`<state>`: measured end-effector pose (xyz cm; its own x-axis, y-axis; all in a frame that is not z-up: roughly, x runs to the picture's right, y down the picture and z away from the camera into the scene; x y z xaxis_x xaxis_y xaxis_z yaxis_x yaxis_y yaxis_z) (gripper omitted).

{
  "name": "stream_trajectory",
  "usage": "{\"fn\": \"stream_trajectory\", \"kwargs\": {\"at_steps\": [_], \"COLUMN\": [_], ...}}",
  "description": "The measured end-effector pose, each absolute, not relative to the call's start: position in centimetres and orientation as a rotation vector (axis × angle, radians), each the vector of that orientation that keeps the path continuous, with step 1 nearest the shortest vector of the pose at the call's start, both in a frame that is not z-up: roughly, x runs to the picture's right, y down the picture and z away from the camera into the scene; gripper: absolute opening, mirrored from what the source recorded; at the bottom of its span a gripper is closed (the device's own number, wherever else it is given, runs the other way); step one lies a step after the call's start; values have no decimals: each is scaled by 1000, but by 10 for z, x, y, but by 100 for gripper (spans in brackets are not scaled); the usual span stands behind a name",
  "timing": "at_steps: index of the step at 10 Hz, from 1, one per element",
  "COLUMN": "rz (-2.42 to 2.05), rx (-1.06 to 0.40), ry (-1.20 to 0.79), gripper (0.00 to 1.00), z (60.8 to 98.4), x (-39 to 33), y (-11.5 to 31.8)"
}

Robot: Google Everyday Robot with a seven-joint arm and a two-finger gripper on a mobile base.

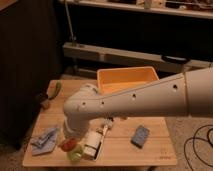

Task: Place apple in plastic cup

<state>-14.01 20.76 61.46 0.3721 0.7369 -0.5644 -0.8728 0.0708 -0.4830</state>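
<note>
The small orange-red apple (67, 144) hangs at the end of my arm, near the table's front left. My gripper (69, 140) is shut on the apple; the white wrist covers most of the gripper from above. The translucent yellowish-green plastic cup (75, 154) stands on the wooden table (120, 150), directly beneath and slightly right of the apple. The apple overlaps the cup's rim in this view; I cannot tell whether they touch.
A white bottle (93, 142) with a dark label lies just right of the cup. A blue cloth (45, 140) lies to the left and a blue packet (141, 136) to the right. An orange bin (127, 80) stands at the back. A green vegetable (56, 90) lies at the back left.
</note>
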Motion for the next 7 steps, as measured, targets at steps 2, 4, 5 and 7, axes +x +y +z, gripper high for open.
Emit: {"fn": "stream_trajectory", "kwargs": {"at_steps": [2,4,5,7], "rz": [1231,1210,1197,1163], "rx": [-948,-1048,-1086,-1117], "ry": [214,249,255,279], "gripper": [0,0,0,0], "z": [626,634,635,634], "x": [-129,-129,-134,-137], "y": [200,198,201,207]}}
